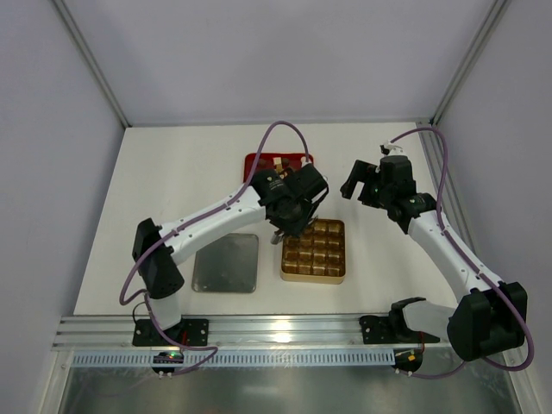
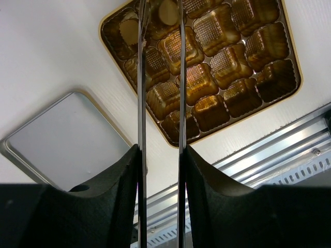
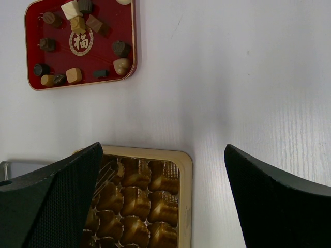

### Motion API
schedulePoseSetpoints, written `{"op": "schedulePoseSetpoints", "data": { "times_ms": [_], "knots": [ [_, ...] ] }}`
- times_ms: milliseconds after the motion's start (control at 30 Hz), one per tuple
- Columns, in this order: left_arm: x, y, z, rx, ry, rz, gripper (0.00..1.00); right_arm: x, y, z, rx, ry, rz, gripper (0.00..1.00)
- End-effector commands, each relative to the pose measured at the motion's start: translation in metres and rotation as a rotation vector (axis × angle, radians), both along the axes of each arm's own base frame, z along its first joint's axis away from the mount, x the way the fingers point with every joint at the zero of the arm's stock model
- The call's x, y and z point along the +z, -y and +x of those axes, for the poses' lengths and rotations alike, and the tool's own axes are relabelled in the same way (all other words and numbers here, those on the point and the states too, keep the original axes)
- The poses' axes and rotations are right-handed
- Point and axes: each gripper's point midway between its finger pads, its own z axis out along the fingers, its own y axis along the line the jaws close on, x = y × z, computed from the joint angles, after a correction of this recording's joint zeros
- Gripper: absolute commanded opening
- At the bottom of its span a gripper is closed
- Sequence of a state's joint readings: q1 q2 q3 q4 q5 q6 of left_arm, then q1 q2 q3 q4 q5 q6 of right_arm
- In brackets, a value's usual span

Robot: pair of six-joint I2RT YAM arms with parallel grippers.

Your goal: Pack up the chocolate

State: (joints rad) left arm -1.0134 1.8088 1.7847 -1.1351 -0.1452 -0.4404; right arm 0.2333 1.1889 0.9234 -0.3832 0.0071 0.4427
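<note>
Several small chocolate pieces (image 3: 77, 23), dark, light brown and white, lie in the red tray (image 3: 103, 62) at the back of the table (image 1: 276, 162). The gold tray (image 1: 323, 254) with square compartments sits in front of it. My left gripper (image 1: 280, 233) hangs over the gold tray's far left corner. Its thin blades (image 2: 160, 8) stand slightly apart, and a round light-brown chocolate (image 2: 168, 13) rests in a compartment between them. Most other compartments (image 2: 227, 64) hold nothing. My right gripper (image 3: 163, 196) is wide open and empty, raised to the right of the red tray (image 1: 360, 181).
A flat silver lid (image 1: 226, 263) lies left of the gold tray (image 2: 67, 139). An aluminium rail (image 1: 259, 328) runs along the near table edge. Cage posts and pale walls enclose the white table.
</note>
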Motion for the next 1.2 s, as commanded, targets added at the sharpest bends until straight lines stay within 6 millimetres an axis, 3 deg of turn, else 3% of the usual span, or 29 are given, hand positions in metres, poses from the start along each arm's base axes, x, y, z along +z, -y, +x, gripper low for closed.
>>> {"op": "schedulePoseSetpoints", "data": {
  "times_ms": [0, 100, 333, 533, 700, 833, 1167],
  "knots": [
    [0.022, 0.003, -0.002, 0.0, 0.037, -0.066, 0.41, 0.018, 0.002, 0.007, -0.01, 0.059, -0.002, 1.0],
    [0.023, 0.003, -0.002, 0.001, 0.04, -0.068, 0.41, 0.019, 0.002, 0.007, -0.012, 0.063, -0.002, 1.0],
    [0.053, 0.0, 0.015, 0.017, 0.129, -0.092, 0.4, 0.021, 0.001, 0.009, -0.006, 0.069, 0.0, 1.0],
    [0.066, -0.024, 0.061, 0.099, 0.169, -0.093, 0.39, 0.023, 0.0, 0.01, 0.0, 0.069, -0.002, 1.0],
    [0.062, -0.049, 0.109, 0.189, 0.196, -0.072, 0.4, 0.024, -0.001, 0.012, 0.003, 0.073, 0.003, 1.0],
    [0.04, -0.07, 0.148, 0.261, 0.181, -0.04, 0.4, 0.023, 0.0, 0.012, 0.003, 0.07, -0.002, 1.0],
    [0.015, -0.097, 0.206, 0.354, 0.176, 0.034, 0.42, 0.021, 0.0, 0.009, 0.007, 0.064, -0.007, 1.0]
  ]
}}
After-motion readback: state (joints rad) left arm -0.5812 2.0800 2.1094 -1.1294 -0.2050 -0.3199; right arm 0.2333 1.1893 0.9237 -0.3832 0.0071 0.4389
